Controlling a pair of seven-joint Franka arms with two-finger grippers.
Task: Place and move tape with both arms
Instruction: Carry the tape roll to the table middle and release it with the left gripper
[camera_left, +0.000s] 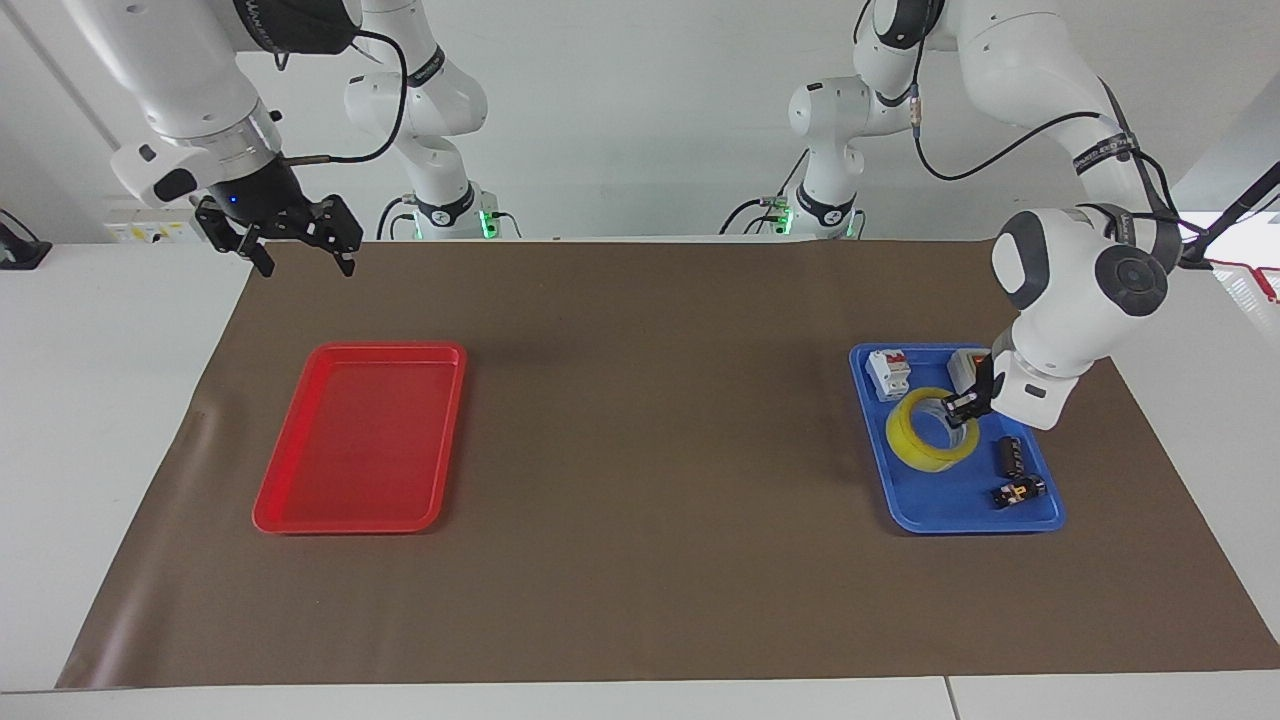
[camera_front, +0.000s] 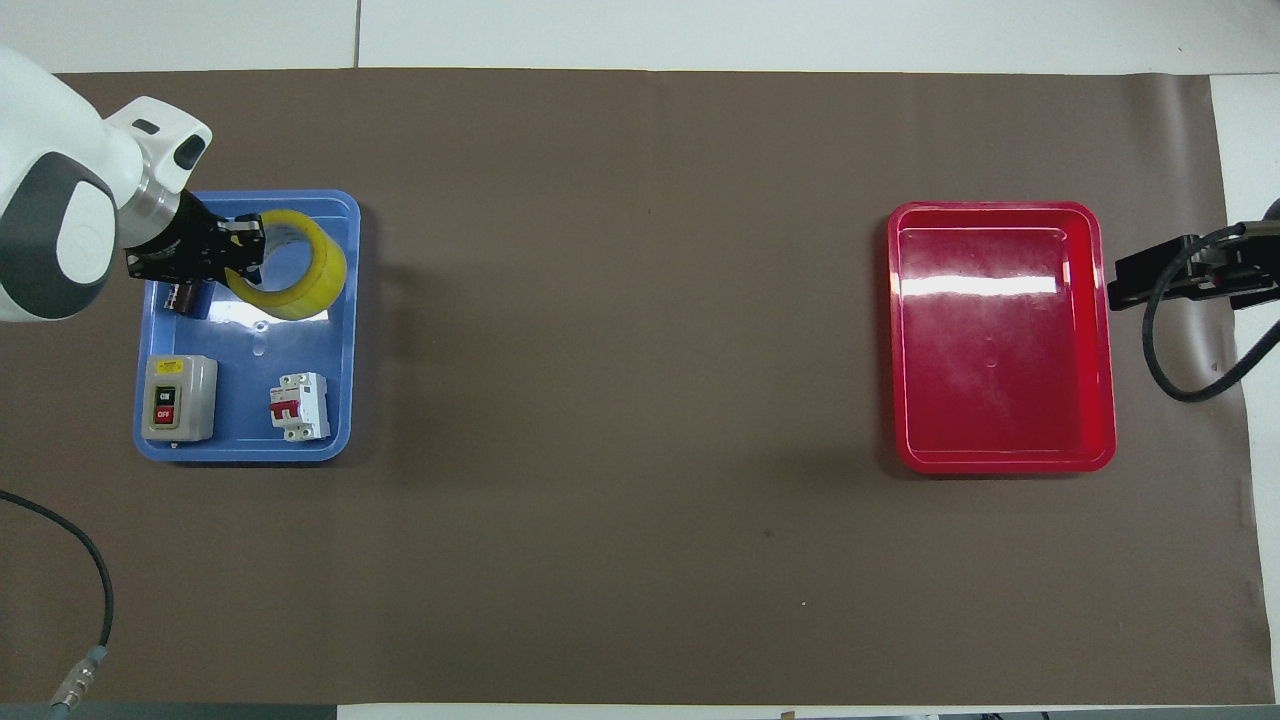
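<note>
Yellow tape (camera_left: 930, 437) hangs tilted just above the blue tray (camera_left: 905, 510), pinched by its wall in the L gripper (camera_left: 962, 408), whose fingers are clamped on the ring w/ one finger inside the hole. In the overhead view the tape (camera_front: 300, 280) sits over the tray's (camera_front: 345, 330) half farther from the robots, w/ the L gripper (camera_front: 243, 248) at its edge. Also in the tray: a white breaker (camera_left: 888, 374) and a grey on/off switch box (camera_front: 177, 398) at the end nearer the robots, and two small black parts (camera_left: 1012, 470) at the farther end, on the side toward the L arm's end of the table. Red tray (camera_left: 362, 435) lies well apart, toward the R arm's end, on the brown mat (camera_left: 640, 450). R gripper (camera_left: 298, 252) waits w/ fingers spread wide, up over the mat's edge at the R arm's end, holding nothing.
</note>
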